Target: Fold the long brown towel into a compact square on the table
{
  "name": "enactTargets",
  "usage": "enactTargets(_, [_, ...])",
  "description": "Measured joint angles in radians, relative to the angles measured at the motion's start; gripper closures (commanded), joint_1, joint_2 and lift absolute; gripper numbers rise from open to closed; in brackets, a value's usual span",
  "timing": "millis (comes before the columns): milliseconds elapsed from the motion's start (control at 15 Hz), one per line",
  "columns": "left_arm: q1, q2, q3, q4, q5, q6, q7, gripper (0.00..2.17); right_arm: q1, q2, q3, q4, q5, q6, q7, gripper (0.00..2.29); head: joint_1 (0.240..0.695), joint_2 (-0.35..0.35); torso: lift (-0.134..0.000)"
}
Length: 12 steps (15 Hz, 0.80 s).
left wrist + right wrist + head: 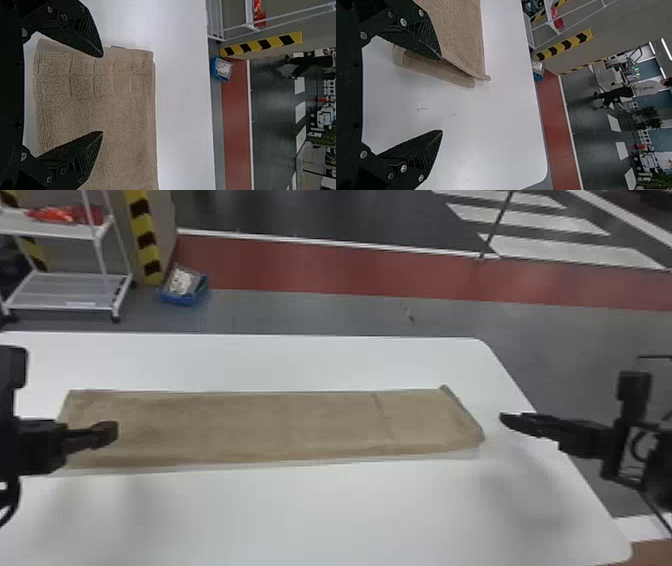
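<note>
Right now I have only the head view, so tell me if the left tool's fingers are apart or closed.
Observer: Apart. In the left wrist view, the left tool has a wide gap between its fingertips.

Operator: Good. Now check the towel's right end and report how it lies.

Observer: In the right wrist view, a lower layer of the towel sticks out past the slanting edge of the top one.
</note>
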Motion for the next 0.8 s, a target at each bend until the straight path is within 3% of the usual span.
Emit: enactTargets(800, [-0.039,0.0,-0.008,0.031,0.0,-0.005,-0.005,0.23,-0.016,-0.01,0.013,0.024,0.015,-0.014,0.0,0.27,0.695,-0.205,-0.128])
